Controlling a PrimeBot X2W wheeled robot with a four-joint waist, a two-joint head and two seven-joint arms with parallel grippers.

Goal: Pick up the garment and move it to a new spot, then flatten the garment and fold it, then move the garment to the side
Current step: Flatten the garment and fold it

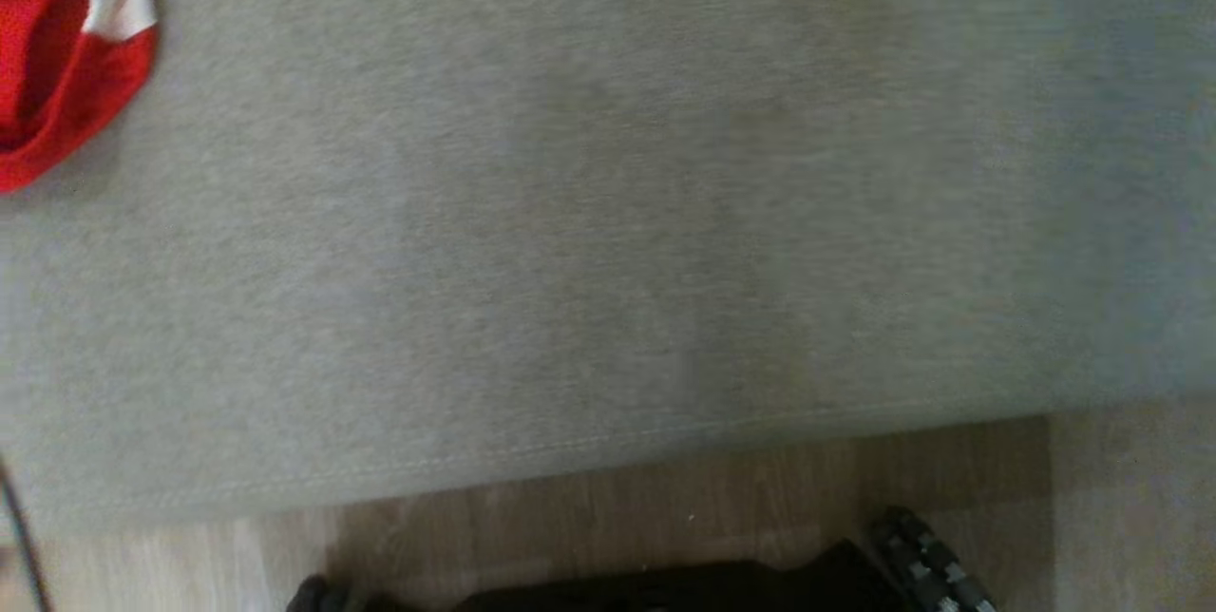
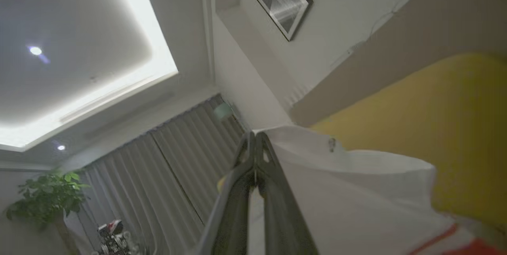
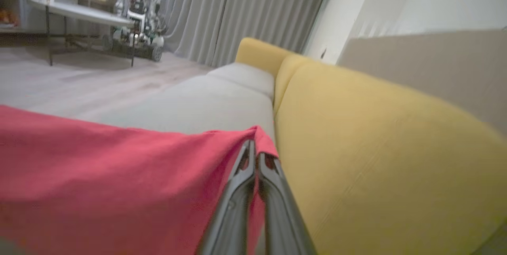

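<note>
Mid-frame in both wrist views, left tool [image 2: 255, 139] and right tool [image 3: 256, 147] pinch mere edges of the red-and-white fabric garment [image 3: 99, 176], so a jerk could pull one free.

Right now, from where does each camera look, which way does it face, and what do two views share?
Head view: on the head, facing down at grey seat, floor, garment; the robot's dark base shows.
Left wrist view: on the left arm, tilted up at ceiling, curtains; left tool pinches the garment's white part.
Right wrist view: on the right arm, facing along the sofa; right tool pinches its red part.
Shared: both wrist views show the yellow backrest.
</note>
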